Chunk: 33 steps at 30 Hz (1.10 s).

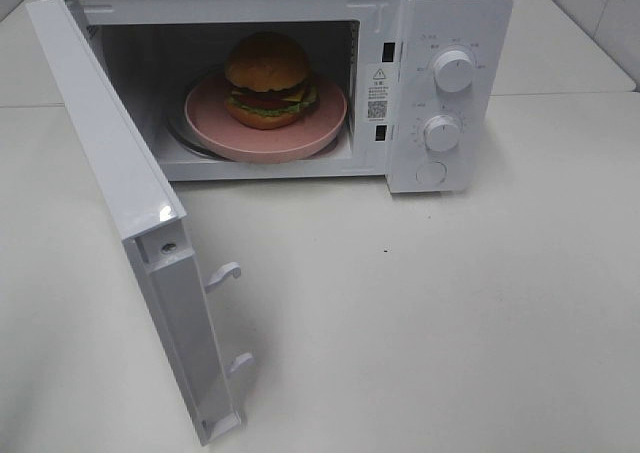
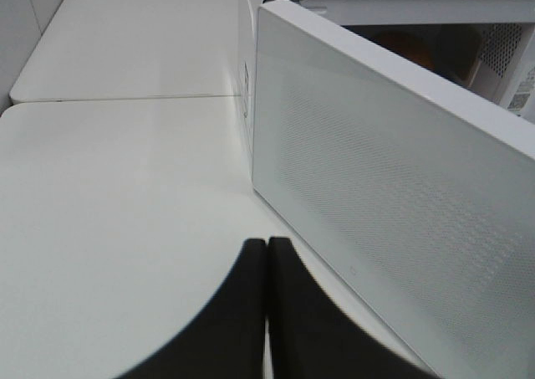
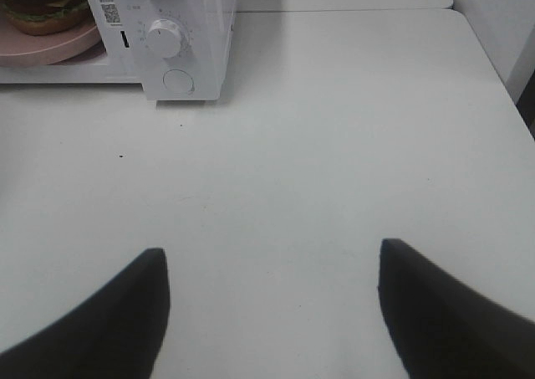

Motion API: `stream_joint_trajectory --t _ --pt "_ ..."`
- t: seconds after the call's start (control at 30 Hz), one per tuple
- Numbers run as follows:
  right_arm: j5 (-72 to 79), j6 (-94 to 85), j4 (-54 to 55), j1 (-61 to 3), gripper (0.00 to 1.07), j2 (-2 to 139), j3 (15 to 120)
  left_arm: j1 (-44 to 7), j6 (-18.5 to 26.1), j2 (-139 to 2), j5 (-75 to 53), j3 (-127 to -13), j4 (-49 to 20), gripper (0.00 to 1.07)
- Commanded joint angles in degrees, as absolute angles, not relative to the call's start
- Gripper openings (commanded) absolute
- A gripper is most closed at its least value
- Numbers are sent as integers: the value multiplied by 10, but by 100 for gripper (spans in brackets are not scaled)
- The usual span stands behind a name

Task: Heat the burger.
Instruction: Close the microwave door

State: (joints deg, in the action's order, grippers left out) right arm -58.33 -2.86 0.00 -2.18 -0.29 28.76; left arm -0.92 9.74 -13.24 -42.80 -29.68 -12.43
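Writing on the microwave (image 1: 440, 33) is sparse. A white sticker (image 1: 377, 76) on the strip between the cavity and the control panel shows a warning triangle above small print. A QR code (image 1: 376, 109) sits just below it, and none of the print is legible. Faint marks ring the upper knob (image 1: 454, 71) and the lower knob (image 1: 441, 132), too small to read. The round button (image 1: 431, 172) beneath them is plain.

The burger (image 1: 267, 78) stands upright on a pink plate (image 1: 300, 143) inside the cavity. The plate's front rim is close to the cavity's front lip.

The door (image 1: 110, 163) is swung wide on its left hinge. Its free edge points out over the counter (image 1: 450, 323), with two white latch hooks (image 1: 224, 273) jutting from that edge.

To the right of the door, a broad stretch of white counter lies open in front of the microwave, marked only by a few dark specks. A seam (image 2: 125, 99) splits the counter into two slabs. On the far right, the counter's edge (image 3: 501, 86) runs beside a pale wall.

The left fingers (image 2: 238, 320) are pressed together with nothing between them, over the counter just beside the door's outer face. The right fingers (image 3: 125, 312) are spread wide and hold nothing. They are above the bare counter, in front of the control panel and well apart from it.
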Motion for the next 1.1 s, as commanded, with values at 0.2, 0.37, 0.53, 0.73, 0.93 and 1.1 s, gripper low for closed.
stream_joint_trajectory --t 0.2,0.37,0.53,0.73,0.93,1.1 --pt "-573 -36 5 -20 67 -17 286 -10 211 -265 -341 -302 -184 0" --pt "-573 -36 4 -20 67 -17 286 -10 284 -368 -283 -302 -228 0" --pt "-573 -36 4 -20 67 -17 286 -10 341 -463 -226 -303 -281 0" --pt "-573 -36 4 -20 67 -17 286 -10 431 -578 -161 -304 -362 0" --pt "-573 -36 4 -20 67 -17 286 -11 489 -640 -139 -304 -429 0" --pt "-573 -36 4 -20 67 -17 286 -64 538 -691 -89 -304 -464 0"
